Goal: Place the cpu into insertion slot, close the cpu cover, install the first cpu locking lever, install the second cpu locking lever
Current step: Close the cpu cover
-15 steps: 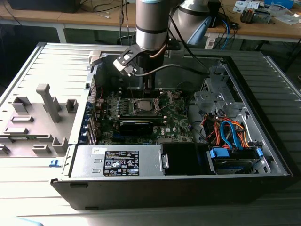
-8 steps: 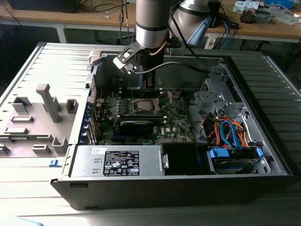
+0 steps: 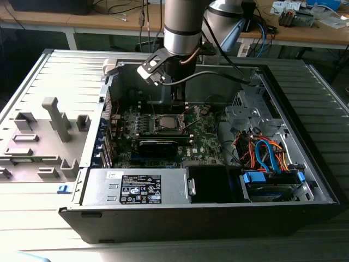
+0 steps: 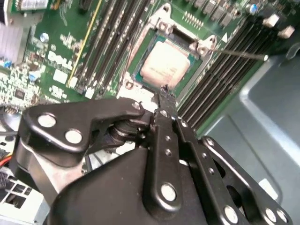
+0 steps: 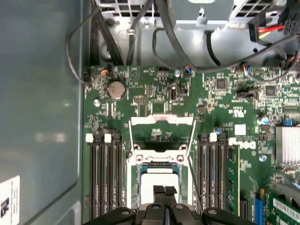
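Over the slot [image 5: 154, 166], deep in the open case [image 3: 305, 180]: gripper [image 5: 164, 189] has its tips pressed together with no gap between them, and nothing visibly held. In the second wrist view the gripper [image 4: 164, 90] ends at one edge of the cpu [image 4: 165, 68]. Touching or just above, cannot tell.

Cpu [image 5: 158, 180] lies flat in the slot, silver top up, square to the frame. Placement step reads as done.

Cover [image 5: 161, 121] is open. It is swung back off the slot and hinged along the slot edge nearest the fingertips. How steeply it leans cannot be told.

Key relation: the cover lies on the fingertips' own side of the cpu. Its hinge line runs parallel to the line through the two tips, so the cover would fold over the cpu — my reading, not observed.

Lever [image 4: 243, 54], a thin wire rod, stands off beside the slot above the memory slots [image 4: 225, 65]. It looks unlatched. The other lever is not clearly made out.

Exterior view: the arm [image 3: 182, 24] comes down over the middle of the board [image 3: 204, 136].
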`<state>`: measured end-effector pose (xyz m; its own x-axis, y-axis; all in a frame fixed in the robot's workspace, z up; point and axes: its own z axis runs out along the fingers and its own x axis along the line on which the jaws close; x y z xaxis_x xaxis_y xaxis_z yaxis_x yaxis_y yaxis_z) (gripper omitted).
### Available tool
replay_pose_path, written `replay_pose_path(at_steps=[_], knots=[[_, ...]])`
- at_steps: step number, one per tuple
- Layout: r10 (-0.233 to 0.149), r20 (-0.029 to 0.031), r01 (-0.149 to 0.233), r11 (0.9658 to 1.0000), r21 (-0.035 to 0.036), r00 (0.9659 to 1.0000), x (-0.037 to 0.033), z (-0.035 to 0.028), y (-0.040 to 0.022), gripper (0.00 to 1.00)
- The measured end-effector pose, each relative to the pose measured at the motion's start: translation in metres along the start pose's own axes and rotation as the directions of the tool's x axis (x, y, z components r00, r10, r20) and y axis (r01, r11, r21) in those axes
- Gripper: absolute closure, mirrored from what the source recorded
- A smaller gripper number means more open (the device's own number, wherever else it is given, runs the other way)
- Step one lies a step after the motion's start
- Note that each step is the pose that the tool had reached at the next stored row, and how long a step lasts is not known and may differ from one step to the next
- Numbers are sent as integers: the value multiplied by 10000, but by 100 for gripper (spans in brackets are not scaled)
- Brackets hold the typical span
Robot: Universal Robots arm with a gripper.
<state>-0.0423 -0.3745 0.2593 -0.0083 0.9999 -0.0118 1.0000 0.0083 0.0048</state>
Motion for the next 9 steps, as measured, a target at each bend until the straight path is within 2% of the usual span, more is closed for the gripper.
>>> replay_pose_path(at_steps=[3,5,9], knots=[[-1,1,1,10000,78,10000,-2,-9,117,89],[-2,1,2,9999,158,10000,-3,-18,250,89],[-2,-2,2,9997,240,10000,-4,-42,393,89]])
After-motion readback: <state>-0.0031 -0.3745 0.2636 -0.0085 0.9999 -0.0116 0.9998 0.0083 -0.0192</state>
